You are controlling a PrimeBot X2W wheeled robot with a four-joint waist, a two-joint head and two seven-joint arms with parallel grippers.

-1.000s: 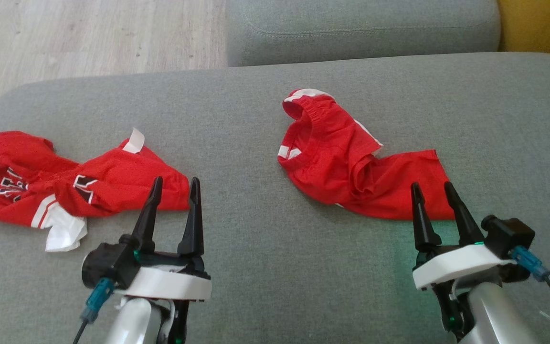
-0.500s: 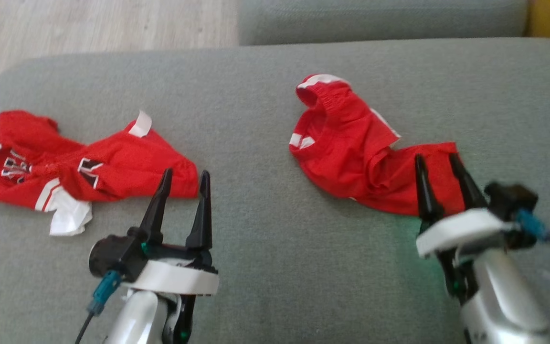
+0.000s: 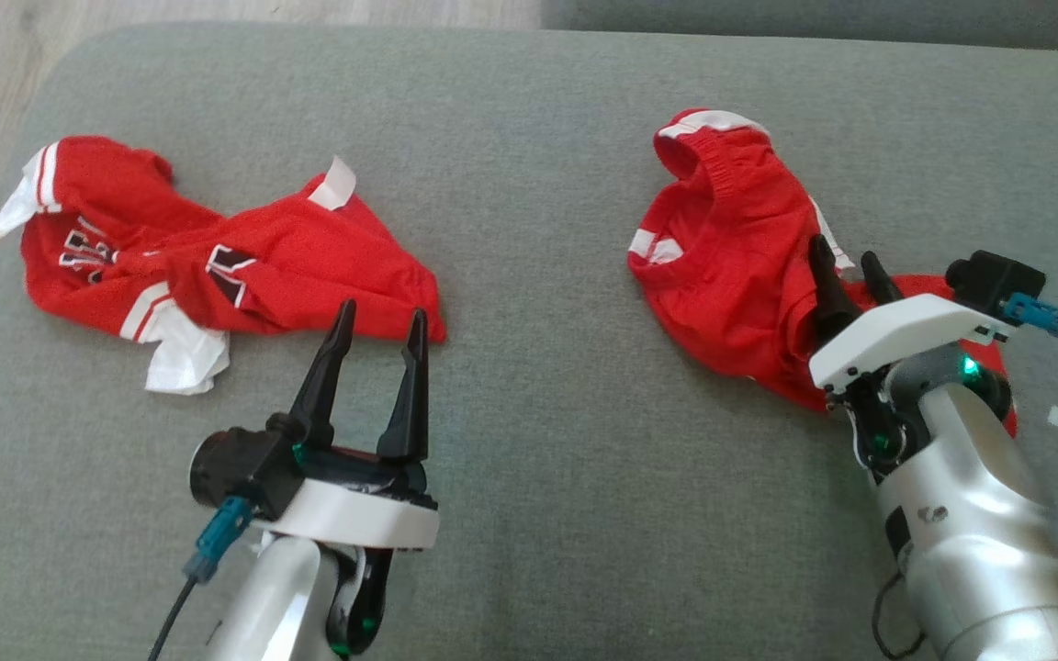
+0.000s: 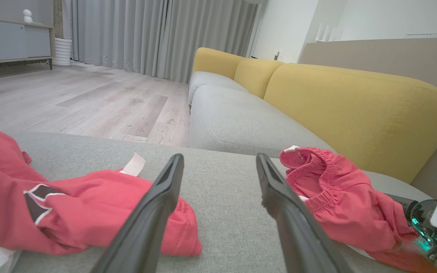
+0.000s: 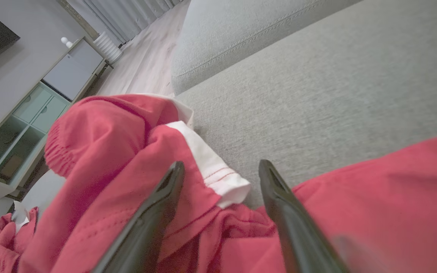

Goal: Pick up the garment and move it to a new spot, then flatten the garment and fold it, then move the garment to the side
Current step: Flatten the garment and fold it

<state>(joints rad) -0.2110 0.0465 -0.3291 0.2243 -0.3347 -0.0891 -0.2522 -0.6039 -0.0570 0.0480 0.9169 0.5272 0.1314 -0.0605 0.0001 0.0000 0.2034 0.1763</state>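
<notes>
The step in hand is the first one, picking up the garment. Two red pieces lie crumpled on the grey sofa seat [image 3: 538,441]. A jersey [image 3: 244,275] with white trim and lettering is on the left, and a pair of shorts [image 3: 722,257] is on the right. The shorts' gathered waistband [image 3: 722,170] is at the far end, and the legs bunch toward the near right. The right gripper [image 3: 846,250] is down at the shorts, so I judge those to be the garment being worked. Its fingers stand apart and hold nothing. In the right wrist view they straddle a raised fold of red cloth, with a white hem band [image 5: 207,163] lying between them. The tips look to be at or just above the fabric, though contact cannot be told for sure. The left gripper [image 3: 382,309] hovers over the seat on the near side of the jersey's right corner, its fingers likewise apart and empty, touching neither piece. No cloth is lifted yet, and flattening, folding and moving aside are all to come. The next move, as I judge it, calls for the right fingers to settle into that fold and close on several layers rather than the thin hem alone. They must not pinch the seat cover beneath. Then comes a short pull of the cloth to the right, with the shorts staying on the seat.
</notes>
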